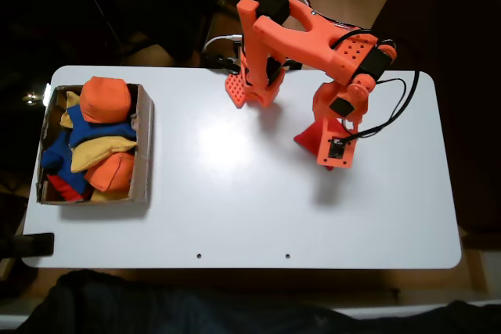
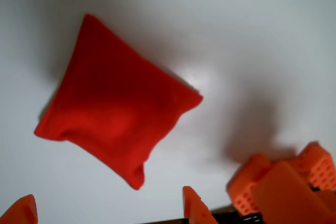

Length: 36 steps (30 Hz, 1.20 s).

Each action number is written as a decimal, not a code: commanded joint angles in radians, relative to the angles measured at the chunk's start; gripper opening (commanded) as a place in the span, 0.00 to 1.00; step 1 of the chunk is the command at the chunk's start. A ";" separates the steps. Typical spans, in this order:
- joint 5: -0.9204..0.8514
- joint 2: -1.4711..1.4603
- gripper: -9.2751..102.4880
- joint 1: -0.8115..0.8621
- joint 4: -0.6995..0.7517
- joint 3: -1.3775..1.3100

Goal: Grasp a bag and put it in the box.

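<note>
Orange and two-fingered, the gripper (image 2: 110, 208) is poking into the bottom edge of the wrist view as two pointed tips, one at the left corner and one near the middle, and they are standing well apart with nothing between them. The red bag (image 2: 113, 114) is lying flat on the white table (image 2: 273, 40) just above those tips, not touching either one. It is sitting tilted, one pointed corner aiming toward the upper left and another toward the right, and it is casting a soft shadow on the table around it.

In the fixed view the orange arm (image 1: 313, 41) is bending down over the right half of the table (image 1: 235, 209), with the gripper (image 1: 333, 150) pointing downward. A corner of the red bag (image 1: 307, 139) is peeking out from under the left side of the wrist. A black cable (image 1: 395, 111) is looping out from the arm on the right.

Well apart from the bag, the cardboard box (image 1: 143, 146) is resting at the left end of the table. It is holding a pile of orange, blue and yellow beanbags (image 1: 102, 138), with one orange beanbag (image 1: 106, 99) sitting on top at the far end.
</note>
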 commanded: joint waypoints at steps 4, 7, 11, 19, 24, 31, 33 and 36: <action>-0.052 -0.023 0.64 -0.023 0.002 -0.011; -0.054 -0.035 0.69 -0.032 -0.006 -0.012; -0.040 -0.067 0.72 -0.043 -0.017 -0.018; 0.069 -0.152 0.72 -0.048 -0.089 -0.018; 0.123 -0.204 0.72 -0.046 -0.115 -0.020; 0.189 -0.270 0.72 -0.035 -0.140 -0.020; 0.202 -0.288 0.72 -0.032 -0.144 -0.020; 0.222 -0.308 0.72 -0.026 -0.149 -0.020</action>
